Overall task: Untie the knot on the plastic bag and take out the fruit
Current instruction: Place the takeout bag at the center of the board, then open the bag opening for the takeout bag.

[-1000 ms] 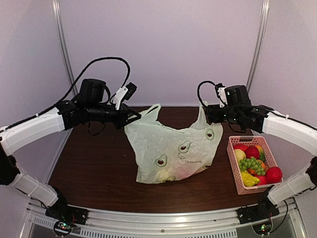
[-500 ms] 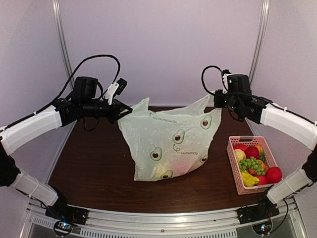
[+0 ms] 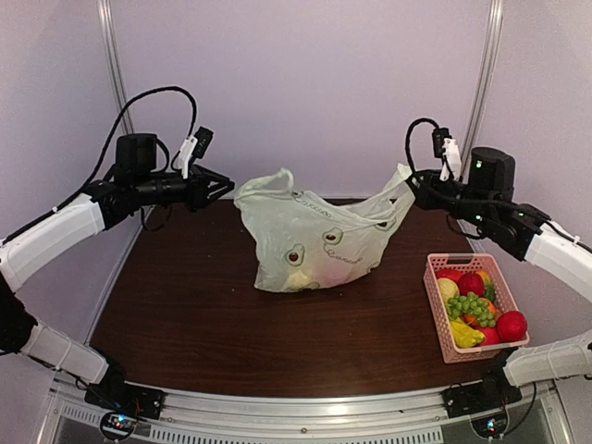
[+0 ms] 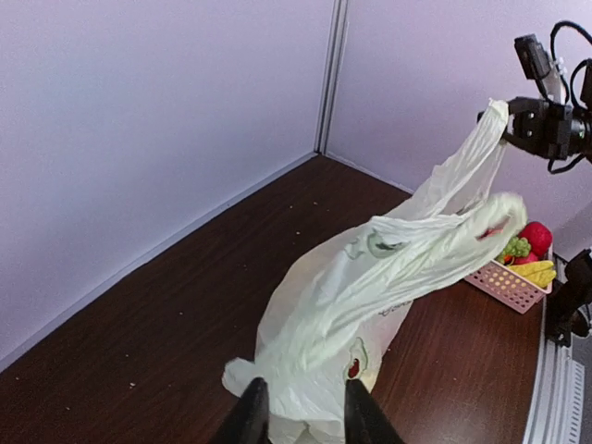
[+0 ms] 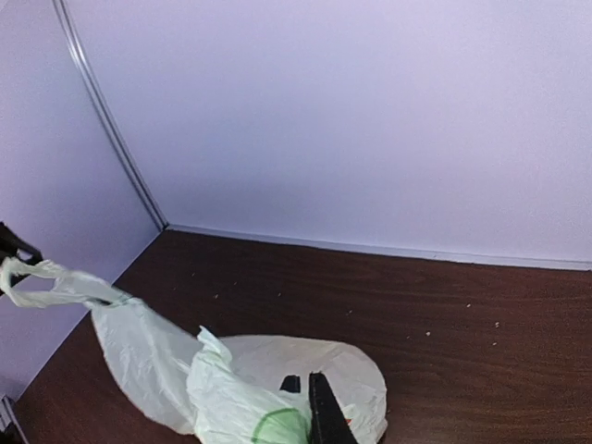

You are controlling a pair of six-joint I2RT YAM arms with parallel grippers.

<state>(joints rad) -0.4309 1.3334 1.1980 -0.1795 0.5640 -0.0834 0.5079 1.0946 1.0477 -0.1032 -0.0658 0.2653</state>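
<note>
Right end effector (image 3: 413, 187) is pinched shut on one handle of the bag (image 3: 310, 245), holding it taut up toward the far right corner. Left end effector (image 4: 303, 407) has its fingers apart, nothing clamped, plastic just beside them. Bag body sits on the bench (image 3: 185, 305), middle, near the far edge. Its long axis runs left-low to right-high, mouth up. I'd grab the loose left handle (image 3: 273, 180) low, then pull sideways gently so the mouth opens without lifting the bag.
</note>
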